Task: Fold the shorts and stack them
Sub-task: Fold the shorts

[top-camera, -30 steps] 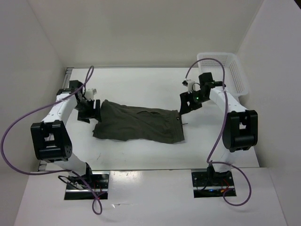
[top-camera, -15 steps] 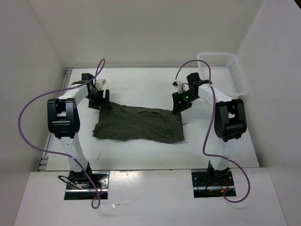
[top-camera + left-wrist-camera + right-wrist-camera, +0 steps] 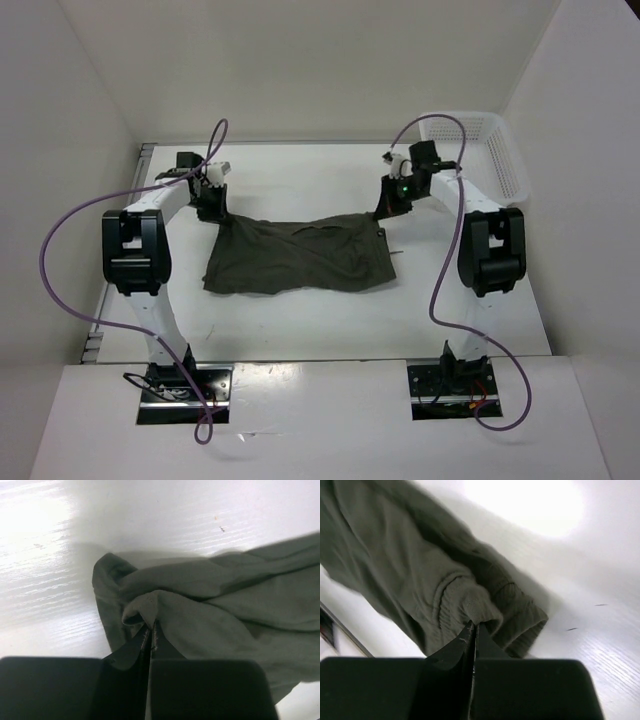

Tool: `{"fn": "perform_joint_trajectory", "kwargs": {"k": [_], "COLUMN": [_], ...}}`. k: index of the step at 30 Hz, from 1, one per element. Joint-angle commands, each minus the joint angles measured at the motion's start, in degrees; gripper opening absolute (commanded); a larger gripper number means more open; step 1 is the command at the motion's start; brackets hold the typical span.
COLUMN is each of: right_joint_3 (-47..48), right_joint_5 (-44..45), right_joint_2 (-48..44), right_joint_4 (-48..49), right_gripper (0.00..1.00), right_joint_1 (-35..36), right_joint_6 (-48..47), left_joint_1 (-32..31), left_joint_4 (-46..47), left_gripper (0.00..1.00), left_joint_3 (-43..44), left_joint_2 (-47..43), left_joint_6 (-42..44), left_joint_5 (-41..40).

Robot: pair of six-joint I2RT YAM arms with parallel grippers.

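Note:
The dark olive-green shorts [image 3: 298, 256] lie spread across the middle of the white table, their two far corners drawn up. My left gripper [image 3: 214, 212] is shut on the far left corner of the shorts [image 3: 200, 605]; a fold of cloth is pinched between its fingertips [image 3: 145, 635]. My right gripper [image 3: 388, 212] is shut on the far right corner, at the ribbed waistband of the shorts [image 3: 470, 605], which bunches at its fingertips [image 3: 468, 630]. The near hem sags on the table.
A white mesh basket [image 3: 500, 150] stands at the back right, partly behind the right arm. White walls close in the table [image 3: 300, 320] on the left, back and right. Purple cables loop off both arms.
Both grippers have closed on the far corners of the shorts. The right one has pulled its corner toward the back.

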Motion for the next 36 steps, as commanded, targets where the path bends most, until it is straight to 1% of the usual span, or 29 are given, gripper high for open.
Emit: {"fn": "perform_joint_trajectory", "kwargs": {"k": [1,2,3,5,8,12,13,14,15,16,17,19,20,22,24,25,27,28,29,30,31,33,34,35,36], "right_joint_3": [2.2,1.4,0.3,-1.3,-2.5,2.6,3.4,4.1,4.8,4.9,4.9,5.4,4.7,3.4,0.7,0.2,0.2,2.1,3.4,4.8,7.1,8.7,8.7,8.7,8.7], "right_joint_5": [-1.4,-1.4,1.5,2.1,5.7,10.3,10.9,12.0,12.8,13.8,16.0,18.2,18.7,18.2,15.8,14.8,14.1,14.1,14.1,14.6,14.6,15.9,16.8,17.9,20.9], "right_joint_2": [-3.5,-3.5,-3.5,-1.7,1.2,4.5,4.5,5.2,5.2,5.2,5.2,3.4,2.4,-0.8,-2.7,-3.8,-3.8,-3.8,-3.8,-3.3,-2.8,-2.8,-2.8,-2.3,-2.3], "right_joint_4": [10.0,11.0,11.1,13.1,14.8,15.4,15.4,16.0,16.0,16.0,16.0,15.3,14.7,14.1,14.1,14.1,14.1,13.5,12.6,11.9,10.5,9.1,9.1,9.1,9.1], "right_gripper": [0.00,0.00,0.00,0.00,0.00,0.00,0.09,0.27,0.46,0.46,0.51,0.67,0.73,0.73,0.73,0.73,0.73,0.73,0.71,0.71,0.70,0.70,0.70,0.71,0.72], "right_joint_1": [-7.7,-8.8,-8.8,-8.8,-8.8,-8.8,-8.8,-8.8,-8.8,-8.8,-8.8,-8.8,-8.8,-9.3,-9.3,-9.3,-9.3,-8.7,-7.3,-6.5,-5.4,-1.4,0.3,3.5,5.1], "right_joint_6": [15.2,17.3,18.0,19.7,21.3,20.1,20.1,20.1,20.1,20.1,19.4,17.2,15.9,12.0,8.4,7.5,5.0,3.6,2.1,0.2,-0.7,-3.4,-4.7,-6.1,-7.5], "left_joint_1": [1.3,1.3,1.3,1.3,1.3,0.0,-0.8,-0.8,-1.5,-1.5,-2.1,-2.6,-3.1,-3.1,-2.6,-2.6,-2.6,-3.4,-4.7,-4.7,-5.4,-5.4,-5.4,-5.4,-5.4], "left_joint_4": [0.0,0.0,0.0,0.7,2.1,2.6,2.6,2.6,2.6,2.6,2.0,1.3,1.3,-1.1,-4.5,-5.5,-8.4,-9.6,-10.4,-11.0,-11.5,-11.5,-10.9,-9.7,-8.8], "left_gripper": [0.00,0.00,0.00,0.00,0.00,0.00,0.00,0.00,0.03,0.19,0.35,0.49,0.61,0.64,0.64,0.64,0.64,0.64,0.64,0.64,0.64,0.64,0.64,0.65,0.65], "left_joint_3": [1.9,1.9,1.4,0.9,0.4,2.7,3.4,5.2,6.2,7.2,8.3,10.6,10.6,11.4,10.4,9.1,3.3,1.3,-0.8,-4.8,-6.7,-11.0,-12.0,-12.8,-13.4], "left_joint_2": [-4.3,-4.3,-4.3,-4.3,-3.2,-1.1,-0.6,0.1,0.1,0.8,1.3,1.3,1.3,-0.5,-2.4,-5.3,-9.2,-10.1,-11.0,-12.2,-12.8,-12.8,-12.8,-12.8,-12.1], "left_joint_6": [0.2,0.2,0.2,0.2,0.2,0.2,0.2,0.2,0.2,0.2,0.2,0.2,0.2,0.2,0.2,0.2,0.2,0.2,0.2,0.2,0.2,0.2,0.2,0.2,0.2], "left_joint_5": [1.4,1.4,0.8,-0.2,-1.3,-2.0,-2.0,-2.0,-2.0,-2.0,-1.3,-0.8,-0.8,-0.8,0.4,1.2,2.0,2.0,1.4,0.2,0.2,0.2,0.2,0.2,0.2]}}
